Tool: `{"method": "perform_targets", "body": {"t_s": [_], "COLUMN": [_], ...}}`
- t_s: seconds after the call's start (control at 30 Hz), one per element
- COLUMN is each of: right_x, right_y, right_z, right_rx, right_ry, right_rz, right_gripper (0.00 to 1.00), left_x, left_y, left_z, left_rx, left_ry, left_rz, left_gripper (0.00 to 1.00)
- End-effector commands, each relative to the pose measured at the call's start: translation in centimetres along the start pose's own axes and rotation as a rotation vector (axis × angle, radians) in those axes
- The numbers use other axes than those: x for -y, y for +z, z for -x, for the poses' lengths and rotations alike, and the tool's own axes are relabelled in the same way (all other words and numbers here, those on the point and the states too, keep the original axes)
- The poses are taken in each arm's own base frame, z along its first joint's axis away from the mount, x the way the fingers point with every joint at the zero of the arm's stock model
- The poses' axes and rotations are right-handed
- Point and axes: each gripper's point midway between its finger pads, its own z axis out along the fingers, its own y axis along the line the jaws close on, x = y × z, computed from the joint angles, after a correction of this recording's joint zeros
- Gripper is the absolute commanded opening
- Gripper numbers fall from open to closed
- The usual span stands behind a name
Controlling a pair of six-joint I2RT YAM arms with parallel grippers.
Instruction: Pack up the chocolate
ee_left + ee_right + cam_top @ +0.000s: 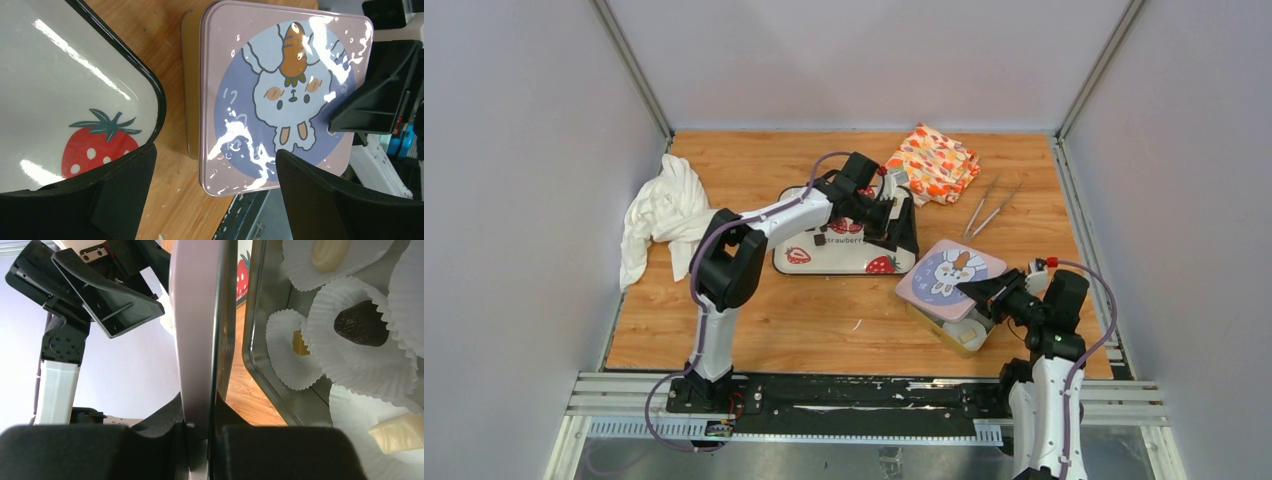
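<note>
My right gripper point(984, 292) is shut on the edge of the pink rabbit-print lid point(949, 272) and holds it tilted over the open gold tin point(944, 330). In the right wrist view the gripper point(202, 427) pinches the lid point(200, 330). The tin point(260, 365) holds white paper cups with chocolate: a dark piece point(361, 322), a tan piece point(300, 342) and cream pieces point(400, 432). My left gripper point(896, 228) is open and empty above the right end of the strawberry tray point(799, 262). In the left wrist view its jaws point(215, 200) stand wide apart near the lid point(280, 100). A small dark piece point(820, 240) lies on the tray.
A white cloth point(664, 210) lies at the left. An orange patterned cloth point(932, 162) and metal tweezers point(989, 208) lie at the back right. The tray's corner point(75, 100) sits close to the tin point(192, 90). Grey walls enclose the table.
</note>
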Motion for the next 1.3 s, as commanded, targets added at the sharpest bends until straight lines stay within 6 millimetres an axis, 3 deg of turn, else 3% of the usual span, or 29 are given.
{"method": "perform_targets", "body": {"t_s": [0.0, 0.3, 0.6, 0.7, 0.87, 0.97, 1.17, 1.27], "right_x": [0.5, 2.0, 3.2, 3.9, 5.0, 5.7, 6.9, 7.0], "right_y": [-0.2, -0.7, -0.9, -1.3, -2.3, -2.7, -4.5, -4.9], "right_z": [-0.3, 0.0, -0.1, -0.1, 0.5, 0.4, 0.5, 0.6], "right_rx": [-0.001, 0.026, 0.037, 0.044, 0.080, 0.063, 0.053, 0.051], "right_ry": [-0.020, -0.038, -0.028, -0.022, -0.059, -0.051, -0.089, -0.100], "right_rz": [-0.003, -0.123, -0.179, -0.234, -0.352, -0.408, -0.558, -0.587], "right_gripper": [0.00, 0.00, 0.00, 0.07, 0.05, 0.10, 0.37, 0.38], "left_x": [-0.1, 0.9, 1.0, 0.6, 1.2, 0.9, 1.2, 1.0], "left_y": [1.3, 4.3, 4.8, 5.1, 5.2, 5.0, 4.9, 5.1], "left_z": [-1.9, -2.6, -3.3, -3.7, -3.9, -3.6, -3.3, -3.9], "left_rx": [-0.115, -0.141, -0.168, -0.187, -0.200, -0.193, -0.182, -0.196], "left_ry": [0.076, 0.115, 0.118, 0.126, 0.156, 0.180, 0.201, 0.191], "left_rz": [0.017, 0.002, -0.037, -0.007, -0.002, 0.036, 0.040, 0.042], "left_gripper": [0.94, 0.92, 0.90, 0.90, 0.90, 0.92, 0.93, 0.93]}}
